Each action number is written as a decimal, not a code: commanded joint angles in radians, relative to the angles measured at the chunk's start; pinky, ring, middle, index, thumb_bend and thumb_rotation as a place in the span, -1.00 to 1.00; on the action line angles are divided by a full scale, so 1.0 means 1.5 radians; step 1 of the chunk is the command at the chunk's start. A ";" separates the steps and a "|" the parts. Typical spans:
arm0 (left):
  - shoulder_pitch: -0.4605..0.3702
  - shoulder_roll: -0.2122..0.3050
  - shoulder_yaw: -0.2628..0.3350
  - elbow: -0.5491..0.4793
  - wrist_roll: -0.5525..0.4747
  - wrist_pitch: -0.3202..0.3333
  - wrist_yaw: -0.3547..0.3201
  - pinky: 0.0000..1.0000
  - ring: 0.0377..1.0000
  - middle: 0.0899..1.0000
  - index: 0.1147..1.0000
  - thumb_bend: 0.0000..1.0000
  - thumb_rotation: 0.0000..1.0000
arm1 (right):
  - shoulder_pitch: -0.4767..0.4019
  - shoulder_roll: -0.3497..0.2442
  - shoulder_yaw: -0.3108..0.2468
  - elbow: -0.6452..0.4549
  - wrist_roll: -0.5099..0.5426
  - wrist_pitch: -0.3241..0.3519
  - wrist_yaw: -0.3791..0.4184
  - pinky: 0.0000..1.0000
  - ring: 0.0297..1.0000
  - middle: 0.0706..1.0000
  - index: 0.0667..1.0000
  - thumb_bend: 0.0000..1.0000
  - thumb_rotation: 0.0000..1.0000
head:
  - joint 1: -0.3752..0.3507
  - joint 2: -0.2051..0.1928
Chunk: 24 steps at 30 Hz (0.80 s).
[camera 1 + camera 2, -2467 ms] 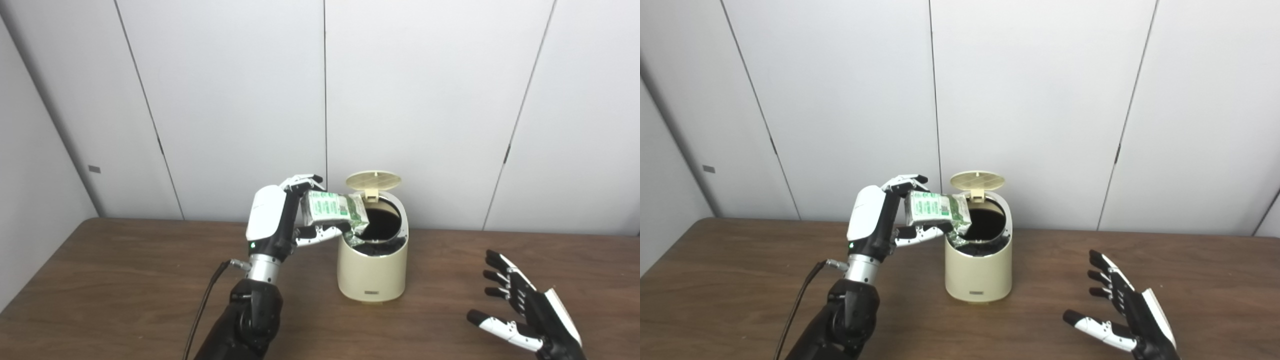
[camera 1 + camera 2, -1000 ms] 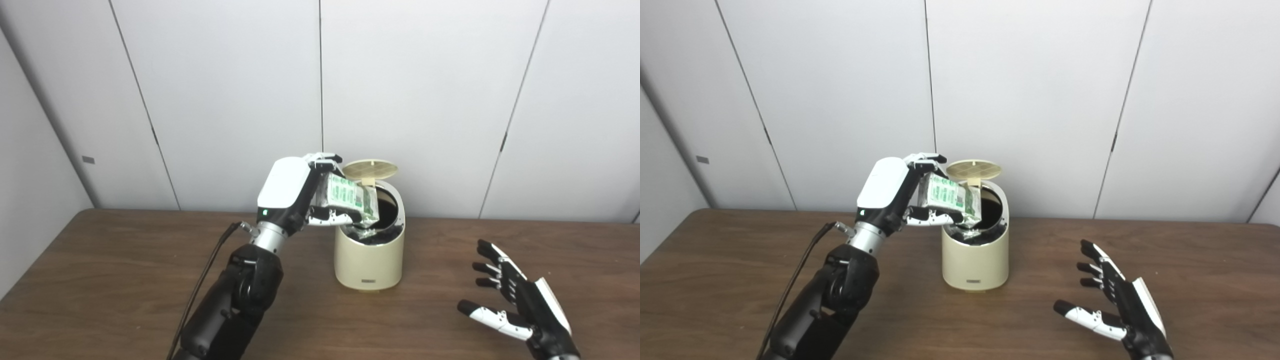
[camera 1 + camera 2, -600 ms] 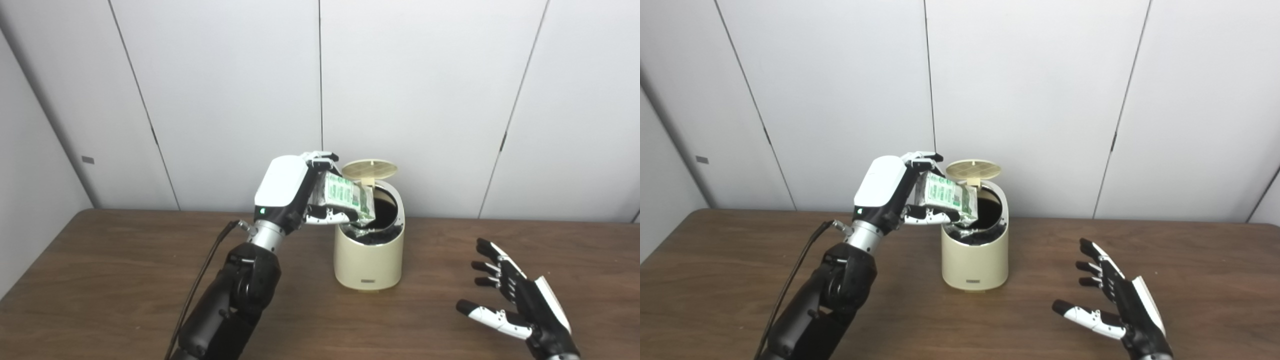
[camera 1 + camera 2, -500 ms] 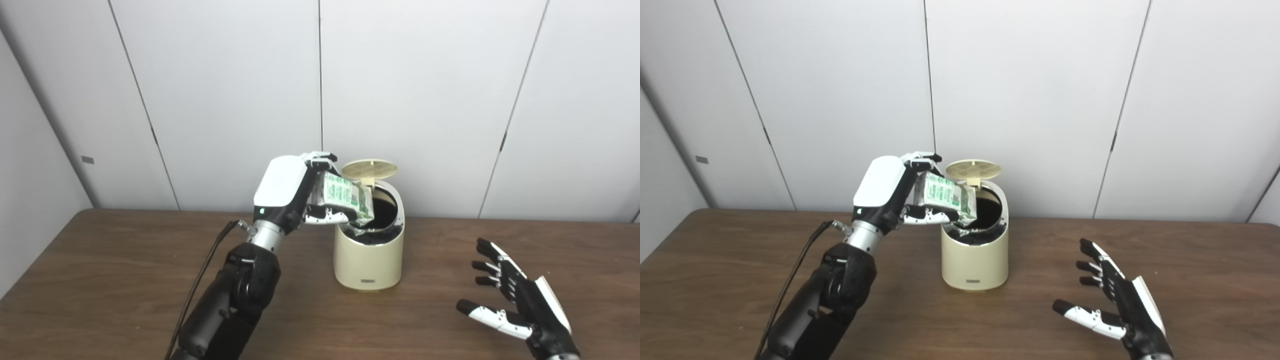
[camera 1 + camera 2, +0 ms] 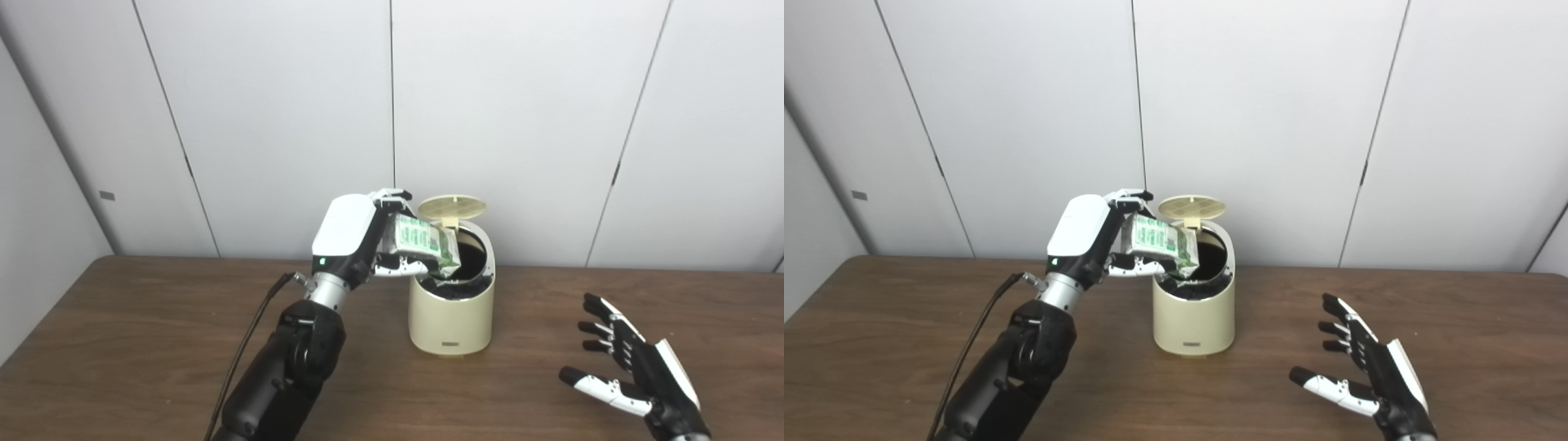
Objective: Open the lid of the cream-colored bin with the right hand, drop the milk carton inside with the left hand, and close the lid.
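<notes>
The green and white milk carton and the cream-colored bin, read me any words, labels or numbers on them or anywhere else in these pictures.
Green and white milk carton, held in the left hand: green printing shows, too blurred to read.
Cream-colored bin: a small dark label low on its front, too small to read.
Nothing else bears any text.

Print on the milk carton seems too blurred to read.
</notes>
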 commanded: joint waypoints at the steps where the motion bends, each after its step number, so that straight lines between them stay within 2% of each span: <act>1: -0.031 0.005 0.002 -0.012 0.006 -0.007 0.007 0.19 0.51 0.57 -0.13 0.04 -0.89 | -0.017 -0.005 -0.003 -0.014 0.003 -0.017 -0.008 0.48 0.64 0.81 0.78 0.58 -0.14 | 0.000 0.001; 3: -0.032 0.005 0.001 -0.012 0.004 -0.005 0.003 0.21 0.53 0.60 0.27 0.54 -0.95 | -0.016 -0.004 -0.003 -0.013 0.008 -0.020 -0.006 0.47 0.64 0.81 0.77 0.56 -0.17 | 0.000 0.001; 6: -0.032 0.002 0.001 -0.014 0.005 0.000 0.004 0.20 0.55 0.63 0.47 0.71 -0.87 | -0.014 -0.002 -0.001 -0.023 0.015 -0.014 -0.002 0.44 0.64 0.82 0.77 0.50 -0.26 | 0.000 0.001; 9: -0.034 0.001 0.001 -0.012 0.008 -0.001 0.010 0.19 0.53 0.65 0.53 0.76 -0.84 | -0.012 -0.004 0.001 -0.026 0.015 -0.011 0.001 0.44 0.64 0.83 0.77 0.48 -0.29 | 0.001 0.001; 12: -0.035 0.000 0.001 -0.009 0.010 -0.003 0.015 0.19 0.53 0.67 0.60 0.80 -0.79 | -0.012 -0.008 0.004 -0.022 0.013 -0.017 0.002 0.39 0.64 0.84 0.79 0.47 -0.24 | 0.001 0.002; 24: -0.037 0.000 0.002 -0.010 0.011 -0.004 0.016 0.21 0.57 0.70 0.61 0.79 -0.77 | -0.013 -0.010 0.009 -0.028 0.012 -0.005 0.005 0.37 0.62 0.84 0.78 0.49 -0.18 | 0.003 0.003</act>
